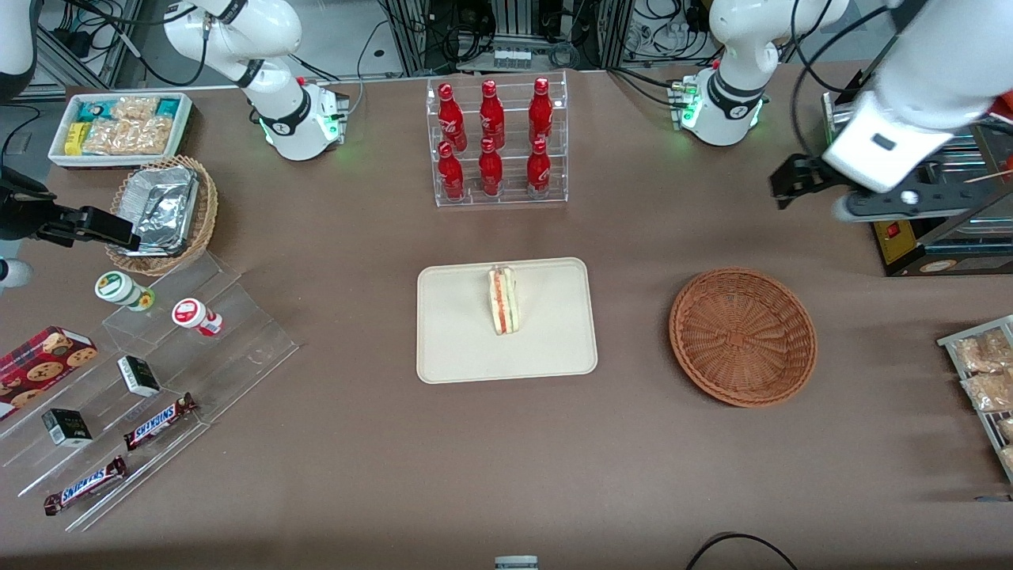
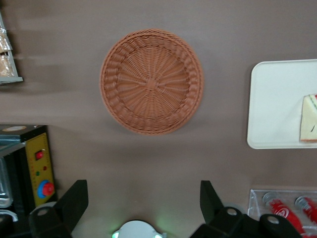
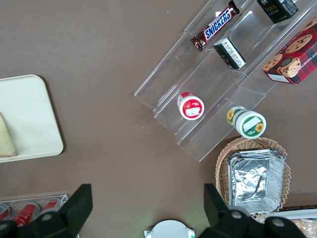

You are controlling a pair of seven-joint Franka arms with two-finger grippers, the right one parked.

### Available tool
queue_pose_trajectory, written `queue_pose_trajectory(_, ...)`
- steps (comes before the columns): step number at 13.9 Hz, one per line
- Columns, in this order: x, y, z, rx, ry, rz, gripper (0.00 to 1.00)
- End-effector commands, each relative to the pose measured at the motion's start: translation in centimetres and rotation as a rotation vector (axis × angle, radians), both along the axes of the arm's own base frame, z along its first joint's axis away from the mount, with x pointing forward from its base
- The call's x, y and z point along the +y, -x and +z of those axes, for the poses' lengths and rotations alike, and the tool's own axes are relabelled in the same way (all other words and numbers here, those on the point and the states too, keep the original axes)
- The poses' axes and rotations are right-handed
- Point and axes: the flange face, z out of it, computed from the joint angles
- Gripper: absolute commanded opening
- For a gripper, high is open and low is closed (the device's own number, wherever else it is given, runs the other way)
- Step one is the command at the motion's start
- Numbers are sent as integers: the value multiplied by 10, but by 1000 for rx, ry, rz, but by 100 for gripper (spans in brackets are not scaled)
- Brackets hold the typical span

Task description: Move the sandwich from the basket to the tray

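Now the left gripper (image 2: 141,201) is seen raised, jaws spread wide and holding nothing, farther from the front camera than the wicker basket (image 1: 742,336). That basket is left bare; the sandwich (image 1: 502,300) is found resting on the cream tray (image 1: 467,348), toward the parked arm's end.

The word "SNICKERS" reads in blue letters on two brown-wrapped chocolate bars on the clear acrylic stepped display: both on the same step. The red bottles (image 1: 491,115) in the clear rack carry white script too small to read. The left arm's gripper (image 1: 783,191), raised near the black appliance, bears no legible marking.
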Motion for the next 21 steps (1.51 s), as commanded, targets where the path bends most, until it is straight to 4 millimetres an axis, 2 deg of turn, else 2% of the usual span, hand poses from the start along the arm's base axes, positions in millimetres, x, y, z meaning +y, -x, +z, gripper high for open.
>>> queue_pose_trajectory(1,41,9,18,-1,49,-47,100)
queue_pose_trajectory(3,45,-1,16,-6,46,-48,100)
queue_pose_trajectory(6,31,-13,16,-12,40,-69,100)
queue_pose_trajectory(7,34,-16,19,-24,45,-67,100)
queue_pose_trajectory(9,35,-33,30,-58,51,-58,100)
queue_pose_trajectory(11,39,-43,33,-69,46,-37,100)
queue_pose_trajectory(15,46,-34,44,-74,14,-30,100)
queue_pose_trajectory(17,62,-29,43,-34,19,-1,100)
queue_pose_trajectory(21,68,-29,43,-32,21,8,100)
